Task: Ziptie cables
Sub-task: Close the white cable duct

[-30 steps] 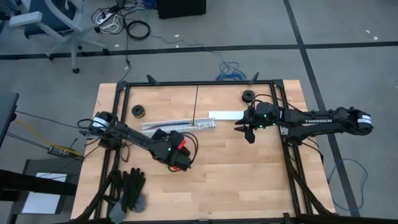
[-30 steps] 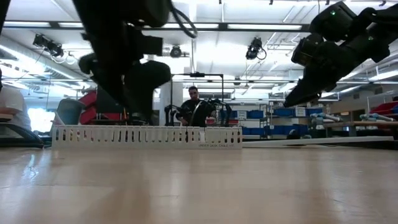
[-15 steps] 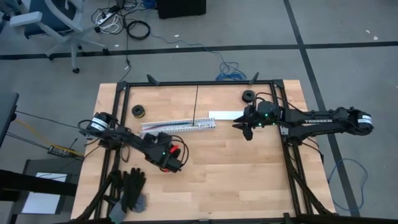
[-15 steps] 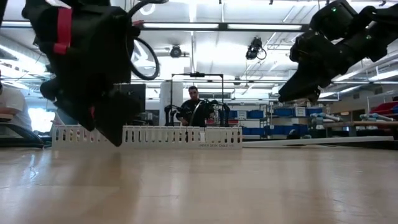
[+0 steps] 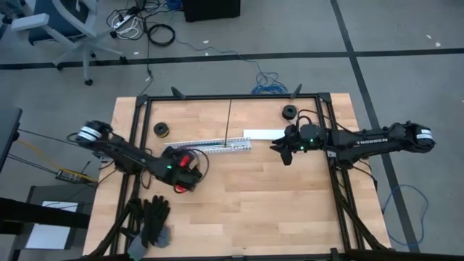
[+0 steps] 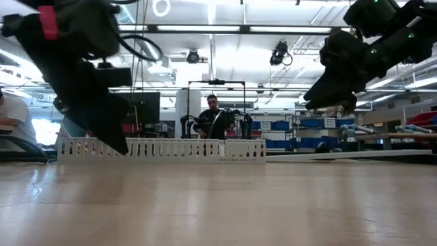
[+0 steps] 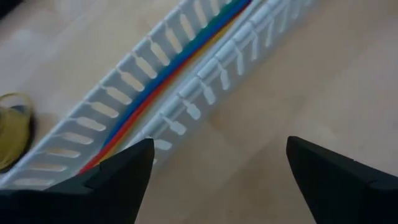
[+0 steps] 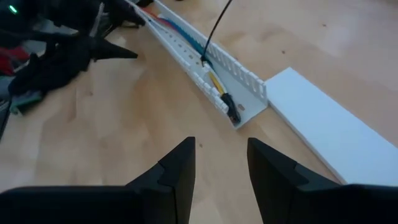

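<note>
Cables (image 7: 163,81) lay inside the white slotted channel (image 5: 209,146), running along its length: blue, green, red and yellow strands side by side in the left wrist view. At the channel end nearest the right arm, a yellow strand and a small dark plug (image 8: 231,109) sat in the trough. A thin black cord (image 8: 216,28) dropped into the channel a little way back from that end.

Left tool (image 5: 185,180) hung over the tabletop (image 5: 261,196) just in front of the channel's left half, fingers (image 7: 118,180) spread wide, nothing between them. Not touching the channel.

Right tool (image 5: 279,146) sat off the channel's right end, just in front of the flat white cover strip (image 5: 262,134). Fingers (image 8: 180,165) stood narrow with a clear gap, nothing gripped. In the low view it was raised well above the tabletop.

Two small dark spools on the tabletop: one (image 5: 161,130) behind the channel's left end, one (image 5: 289,112) near the back edge. Black gloves (image 5: 151,217) lay at the front left corner. A person (image 6: 213,117) sat in the room beyond.
</note>
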You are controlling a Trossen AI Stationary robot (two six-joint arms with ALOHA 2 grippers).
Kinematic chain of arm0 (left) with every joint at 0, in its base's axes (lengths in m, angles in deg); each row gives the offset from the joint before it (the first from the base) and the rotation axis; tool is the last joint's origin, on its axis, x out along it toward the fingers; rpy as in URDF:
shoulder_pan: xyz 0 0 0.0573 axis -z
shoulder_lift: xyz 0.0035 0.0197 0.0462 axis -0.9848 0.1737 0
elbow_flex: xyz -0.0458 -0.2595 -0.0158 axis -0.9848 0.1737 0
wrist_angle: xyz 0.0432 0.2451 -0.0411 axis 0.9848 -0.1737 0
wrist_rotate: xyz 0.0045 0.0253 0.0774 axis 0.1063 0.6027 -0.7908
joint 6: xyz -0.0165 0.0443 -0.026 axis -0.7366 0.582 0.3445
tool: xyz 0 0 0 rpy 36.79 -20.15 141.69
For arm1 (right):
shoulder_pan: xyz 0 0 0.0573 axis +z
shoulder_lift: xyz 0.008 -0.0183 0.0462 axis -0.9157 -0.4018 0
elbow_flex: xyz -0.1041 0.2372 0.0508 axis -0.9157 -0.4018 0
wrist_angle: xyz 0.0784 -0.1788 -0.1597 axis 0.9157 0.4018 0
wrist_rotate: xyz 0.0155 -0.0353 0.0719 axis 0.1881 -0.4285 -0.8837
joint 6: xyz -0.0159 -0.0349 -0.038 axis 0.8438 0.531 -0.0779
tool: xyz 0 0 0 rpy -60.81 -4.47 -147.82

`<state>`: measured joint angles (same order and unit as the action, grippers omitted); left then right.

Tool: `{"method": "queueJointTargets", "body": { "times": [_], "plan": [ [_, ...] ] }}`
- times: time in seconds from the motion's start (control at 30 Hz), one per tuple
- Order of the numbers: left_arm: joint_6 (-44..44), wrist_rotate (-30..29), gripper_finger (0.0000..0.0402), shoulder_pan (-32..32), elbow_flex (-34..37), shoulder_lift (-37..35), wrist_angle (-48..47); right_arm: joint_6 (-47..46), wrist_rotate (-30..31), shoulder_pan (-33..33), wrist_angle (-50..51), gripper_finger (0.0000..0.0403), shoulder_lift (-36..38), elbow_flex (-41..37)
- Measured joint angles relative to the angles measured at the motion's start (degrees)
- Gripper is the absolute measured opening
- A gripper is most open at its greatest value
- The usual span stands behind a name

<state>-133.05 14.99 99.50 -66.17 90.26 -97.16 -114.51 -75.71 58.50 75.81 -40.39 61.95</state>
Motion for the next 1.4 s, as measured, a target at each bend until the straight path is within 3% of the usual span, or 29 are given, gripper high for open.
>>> {"method": "queueJointTargets", "body": {
  "times": [0.23, 0.4, 0.63, 0.93, 1.13, 1.4],
  "plan": [
    [14.4, 7.4, 0.0343, -0.1, 11.6, -15.8, 15.6, -3.7, 7.1, 3.1, -0.6, 0.0128, 0.0, 0.0],
    [19.7, 9.9, 0.0343, -0.3, 11.9, -21.5, 11.7, -4.9, 10.7, 4.2, -1.2, 0.0128, 0.0, 0.0],
    [16.6, 13.2, 0.0343, -3.4, 11.9, -20.9, -2.8, -5.6, 11.7, 4.4, -2.5, 0.0128, 0.0, 0.0],
    [12.4, 4.8, 0.0343, -11.5, 11.9, -20.9, -4.1, -5.3, 12.2, 4.4, -4.1, 0.0128, -1.7, 0.0],
    [16.8, 6.7, 0.0343, -16.3, 11.9, -20.9, 4.2, -4.2, 10.0, 4.4, -8.7, 0.0128, -8.8, 0.0],
    [24.9, 15.1, 0.0343, -16.5, 9.7, -20.9, 19.6, 2.1, 7.1, 4.4, -17.4, 0.0128, -16.6, 0.2]
  ]
}}
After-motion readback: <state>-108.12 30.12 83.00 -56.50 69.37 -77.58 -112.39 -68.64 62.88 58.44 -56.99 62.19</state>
